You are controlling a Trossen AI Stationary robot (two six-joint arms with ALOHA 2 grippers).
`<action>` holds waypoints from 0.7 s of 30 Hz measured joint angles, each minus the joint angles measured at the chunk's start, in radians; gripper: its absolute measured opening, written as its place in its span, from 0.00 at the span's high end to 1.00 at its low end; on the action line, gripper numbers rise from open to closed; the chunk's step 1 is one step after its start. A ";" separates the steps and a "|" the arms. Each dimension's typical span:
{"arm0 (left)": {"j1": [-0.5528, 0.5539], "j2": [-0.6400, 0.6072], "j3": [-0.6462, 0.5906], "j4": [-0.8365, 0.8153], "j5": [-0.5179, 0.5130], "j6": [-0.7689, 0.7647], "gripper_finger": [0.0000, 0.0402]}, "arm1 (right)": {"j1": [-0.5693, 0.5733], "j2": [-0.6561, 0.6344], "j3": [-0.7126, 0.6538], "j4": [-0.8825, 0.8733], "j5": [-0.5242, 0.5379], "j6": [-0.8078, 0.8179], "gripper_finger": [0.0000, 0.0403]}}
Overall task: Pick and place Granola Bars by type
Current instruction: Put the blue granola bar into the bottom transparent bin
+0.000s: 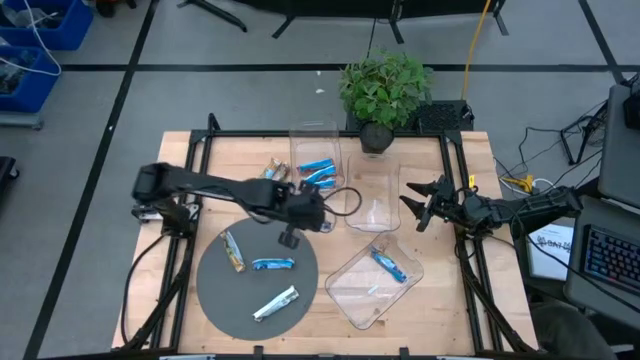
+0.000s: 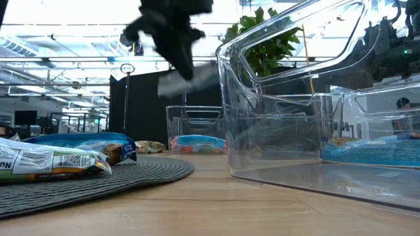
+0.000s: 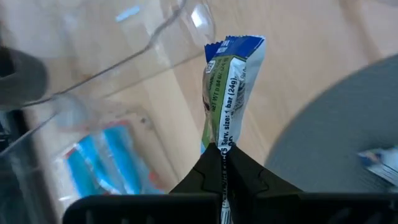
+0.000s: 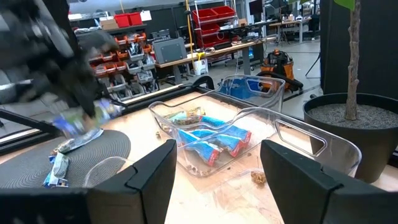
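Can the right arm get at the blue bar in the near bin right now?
Probably yes. The right gripper hangs open and empty just beyond that clear bin, whose top is open, and the blue bar lies alone inside. The left gripper, busy with a white bar, is clear of it.

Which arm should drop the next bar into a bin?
Left. Its gripper is shut on a bar beside the bins; the right gripper waits open and empty.

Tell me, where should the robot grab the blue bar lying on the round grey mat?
Probably across the middle of the blue bar, coming straight down. It lies flat on the grey mat, long side crossways, with clear space around it. The left gripper already holds another bar.
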 joint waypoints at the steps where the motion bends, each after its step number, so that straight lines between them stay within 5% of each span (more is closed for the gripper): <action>1: -0.006 -0.030 0.000 -0.017 0.000 -0.002 0.99 | 0.000 0.000 0.000 0.000 0.000 0.000 0.44; 21: -0.172 -0.423 0.001 -0.286 0.027 -0.249 0.99 | 0.000 0.000 0.000 0.000 0.000 0.000 0.44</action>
